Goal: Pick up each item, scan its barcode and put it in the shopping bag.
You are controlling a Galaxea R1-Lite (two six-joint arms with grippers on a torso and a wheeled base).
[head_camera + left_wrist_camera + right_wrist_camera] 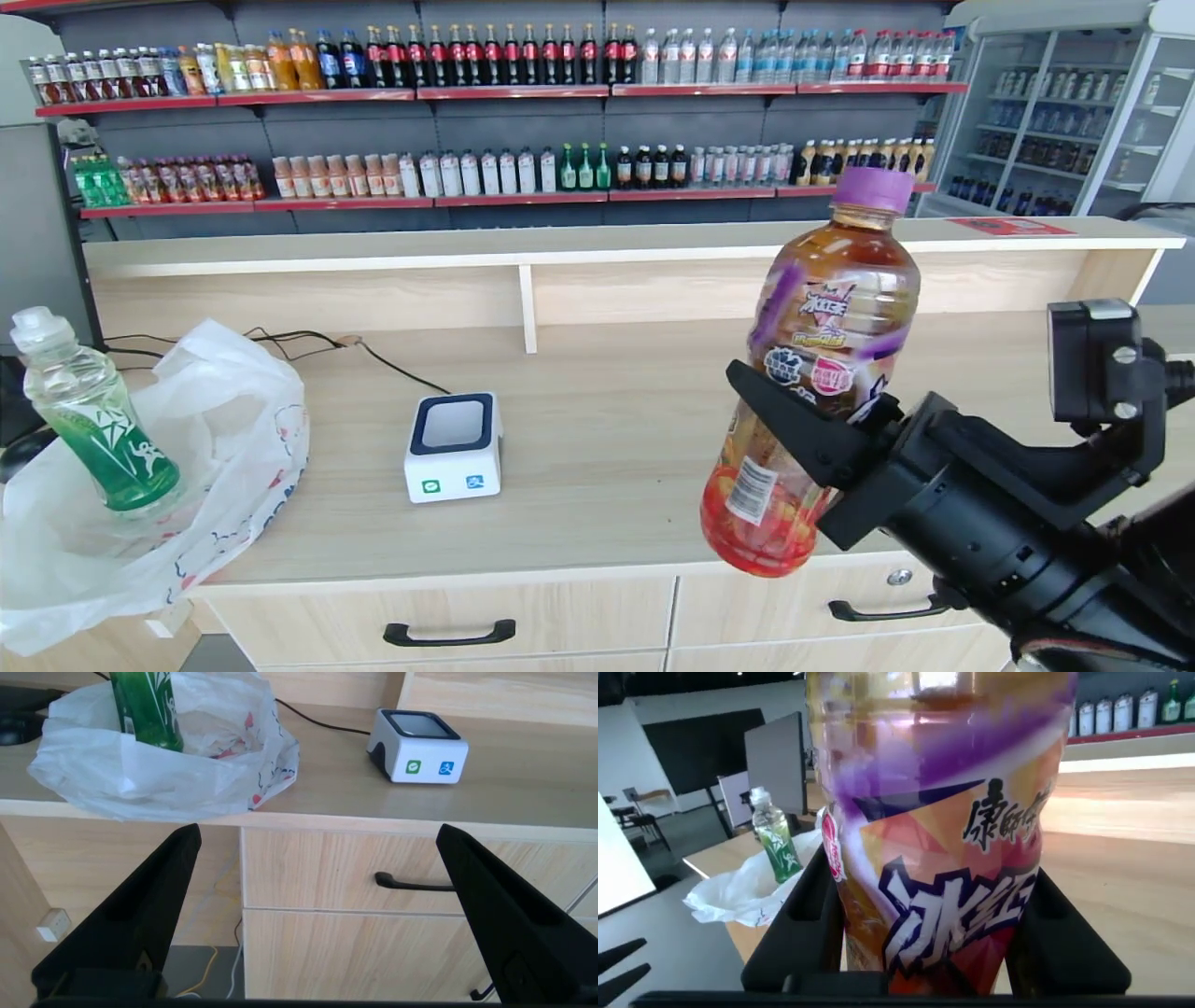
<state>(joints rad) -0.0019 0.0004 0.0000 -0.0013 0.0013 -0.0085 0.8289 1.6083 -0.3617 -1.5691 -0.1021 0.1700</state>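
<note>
Aloft, right end effector (822, 425) tight around tilted tea bottle (831, 308); left end effector (318, 840) wide apart.

Wood counter (597, 448) with drawers (532, 605); drink shelves (523, 93) behind; glass fridge (1055, 121) right.

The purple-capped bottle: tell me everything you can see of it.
A clear plastic bottle of amber drink with a purple cap, a purple, orange and red label and a white barcode patch near its base. It is tilted, cap up, held in the air by the right hand, whose black fingers clamp its middle.
</note>
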